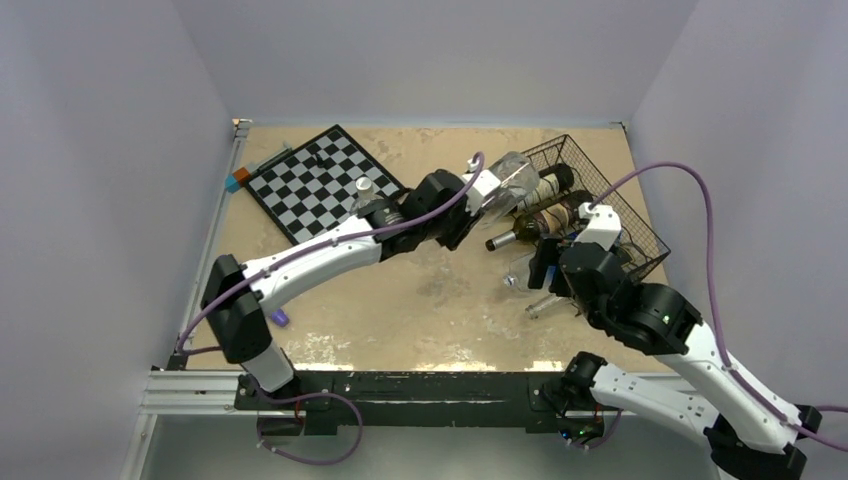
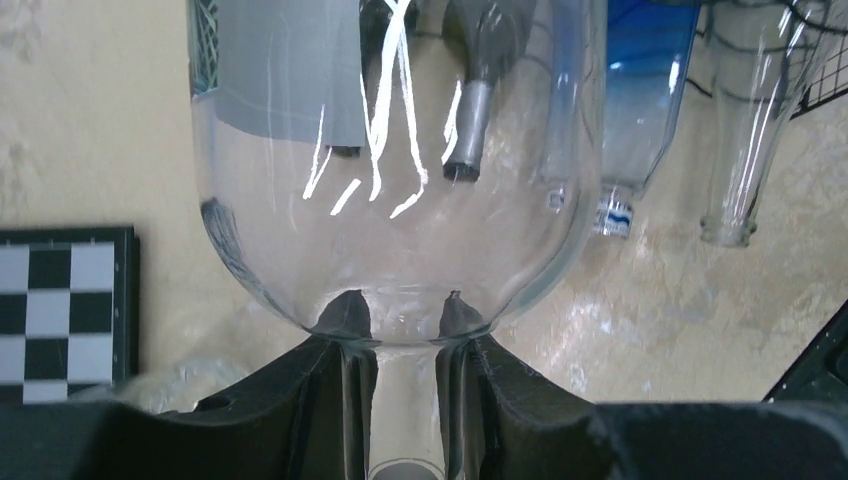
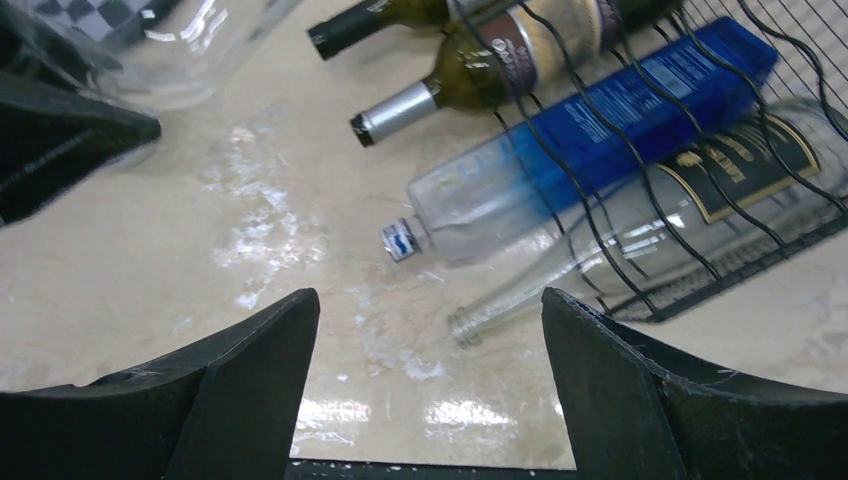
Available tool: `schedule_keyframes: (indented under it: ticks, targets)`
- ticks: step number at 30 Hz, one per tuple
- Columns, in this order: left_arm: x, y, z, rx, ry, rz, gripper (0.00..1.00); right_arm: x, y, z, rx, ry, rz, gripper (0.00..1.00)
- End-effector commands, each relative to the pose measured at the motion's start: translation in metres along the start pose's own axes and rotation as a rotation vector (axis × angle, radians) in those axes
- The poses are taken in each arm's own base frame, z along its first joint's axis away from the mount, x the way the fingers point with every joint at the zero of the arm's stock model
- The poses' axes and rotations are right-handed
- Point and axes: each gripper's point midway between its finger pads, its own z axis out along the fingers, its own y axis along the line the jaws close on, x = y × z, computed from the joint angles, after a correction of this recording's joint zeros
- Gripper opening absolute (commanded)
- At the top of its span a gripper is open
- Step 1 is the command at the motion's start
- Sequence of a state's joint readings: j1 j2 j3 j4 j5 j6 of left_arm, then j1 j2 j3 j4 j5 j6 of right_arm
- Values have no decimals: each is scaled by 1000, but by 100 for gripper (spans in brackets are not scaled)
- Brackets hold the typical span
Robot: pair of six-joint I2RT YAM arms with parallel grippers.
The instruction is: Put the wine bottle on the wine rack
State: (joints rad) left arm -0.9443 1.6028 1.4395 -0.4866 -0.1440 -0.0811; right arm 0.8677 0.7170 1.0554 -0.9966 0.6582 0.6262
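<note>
We are holding the clear wine bottle by its neck in the left fingers. In the left wrist view they are clenched on the glass just below the shoulder. The bottle is in the air right of centre in the overhead frame, and it is not yet on the wine rack.

The coming move depends on the bottle's long axis. It runs from our left fingers up and to the right across the overhead frame, base first, straight toward the rack's open left side. The base is at that edge. We cannot tell whether it already touches the wire or the dark bottles lying there with their necks pointing left.

The right fingers are released and hold nothing. They hang over the bottles at the rack's left edge. Their own camera shows a blue-labelled bottle and a black-labelled clear bottle lying under the wires.

The right arm is nearer the rack, but the left arm has the bottle. We judge that the left arm should push it further along this axis into a free channel. The chessboard at upper left is well apart from all this.
</note>
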Motion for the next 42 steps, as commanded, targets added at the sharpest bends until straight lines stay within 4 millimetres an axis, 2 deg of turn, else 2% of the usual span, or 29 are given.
schedule_keyframes:
  ticks: [1, 4, 7, 8, 10, 13, 15, 19, 27, 37, 40, 42]
  targets:
    - [-144, -4, -14, 71, -410, 71, 0, 16, -46, -13, 178, 23, 99, 85]
    - [-168, -3, 10, 88, -425, 67, 0, 32, -59, -20, 214, 67, 128, 84]
    - [-181, -8, 39, 140, -427, 69, 0, 35, -71, -30, 241, 78, 137, 82]
    - [-189, -8, 45, 146, -442, 83, 0, 31, -76, -36, 253, 77, 129, 81]
    - [-192, -6, 63, 143, -454, 111, 0, 16, -88, -53, 288, 55, 135, 81]
    - [-191, 4, 89, 132, -456, 107, 0, -13, -100, -76, 287, -5, 131, 82]
    - [-190, 10, 101, 129, -455, 108, 0, -25, -105, -87, 269, -40, 149, 82]
    - [-191, 15, 115, 119, -487, 172, 0, -28, -116, -100, 268, -59, 198, 81]
    - [-204, 27, 143, 37, -541, 269, 0, -11, -118, -102, 256, -21, 261, 79]
    - [-215, 45, 165, -117, -624, 296, 1, -7, -106, -92, 249, 11, 245, 79]
    - [-217, 48, 166, -149, -636, 320, 14, -8, -100, -89, 238, 18, 236, 79]
    - [-218, 46, 166, -150, -644, 329, 28, -9, -99, -87, 240, 20, 227, 79]
